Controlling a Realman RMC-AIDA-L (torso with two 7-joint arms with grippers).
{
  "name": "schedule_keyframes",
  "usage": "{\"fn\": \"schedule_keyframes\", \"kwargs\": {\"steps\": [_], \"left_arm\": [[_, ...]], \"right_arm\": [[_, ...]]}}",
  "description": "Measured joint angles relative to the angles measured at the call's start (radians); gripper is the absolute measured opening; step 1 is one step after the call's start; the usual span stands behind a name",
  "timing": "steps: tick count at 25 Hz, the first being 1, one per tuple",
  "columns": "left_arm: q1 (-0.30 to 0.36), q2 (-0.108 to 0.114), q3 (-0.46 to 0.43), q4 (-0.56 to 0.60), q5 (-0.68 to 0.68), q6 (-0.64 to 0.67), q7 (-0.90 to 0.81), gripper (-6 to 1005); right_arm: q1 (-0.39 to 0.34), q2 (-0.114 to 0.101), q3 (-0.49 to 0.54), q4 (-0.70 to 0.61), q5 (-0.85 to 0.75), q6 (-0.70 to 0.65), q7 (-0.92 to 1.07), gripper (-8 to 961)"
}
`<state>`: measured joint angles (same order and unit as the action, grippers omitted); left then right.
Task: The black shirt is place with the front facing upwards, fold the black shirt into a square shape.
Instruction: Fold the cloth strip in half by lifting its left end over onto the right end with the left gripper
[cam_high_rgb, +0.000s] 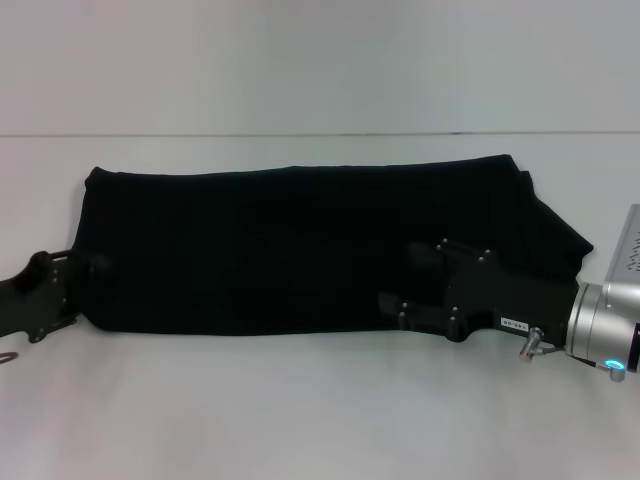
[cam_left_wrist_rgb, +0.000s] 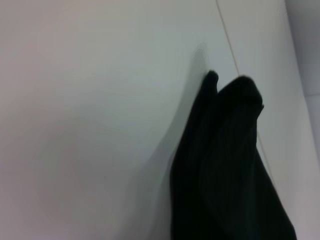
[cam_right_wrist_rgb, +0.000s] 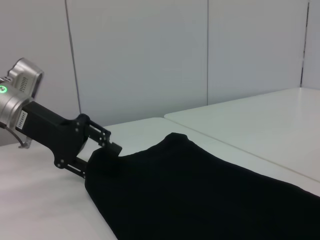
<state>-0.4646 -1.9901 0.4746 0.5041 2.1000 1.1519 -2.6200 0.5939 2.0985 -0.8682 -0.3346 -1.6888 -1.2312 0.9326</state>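
White tabletop (cam_high_rgb: 320, 410), pale wall panels behind in right wrist view. Right gripper (cam_high_rgb: 395, 285) nearest the camera, reaching in over the near-right part of the black shirt (cam_high_rgb: 300, 250); fingers spread apart above the cloth, nothing visibly held. Black shirt lies as a long folded band across mid-table, plain black side up, no lettering visible, sleeve bunched at the right end. Left gripper (cam_high_rgb: 85, 280) at the shirt's left end, at the near-left corner; right wrist view shows its fingers (cam_right_wrist_rgb: 107, 145) meeting the cloth edge, but can't tell if the jaws are clamped. Left wrist view only shows a dark fold of cloth against the table.
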Motion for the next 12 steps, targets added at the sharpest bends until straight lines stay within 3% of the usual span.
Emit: {"fn": "schedule_keyframes", "kwargs": {"steps": [3,8,11,12], "left_arm": [[-0.004,0.002,0.014,-0.002,0.000,-0.010,0.001,751],[0.001,0.002,0.015,0.002,0.000,-0.017,0.003,515],[0.002,0.000,0.015,0.002,0.000,-0.023,0.020,263],[0.002,-0.002,0.015,0.002,0.000,-0.025,0.028,224]], "right_arm": [[0.000,0.000,0.000,-0.002,0.000,-0.002,0.000,855],[0.000,0.000,0.000,-0.003,0.000,-0.004,0.000,854],[0.000,0.000,0.000,-0.002,0.000,-0.005,0.000,854],[0.000,0.000,0.000,-0.001,0.000,-0.005,0.000,854]]}}
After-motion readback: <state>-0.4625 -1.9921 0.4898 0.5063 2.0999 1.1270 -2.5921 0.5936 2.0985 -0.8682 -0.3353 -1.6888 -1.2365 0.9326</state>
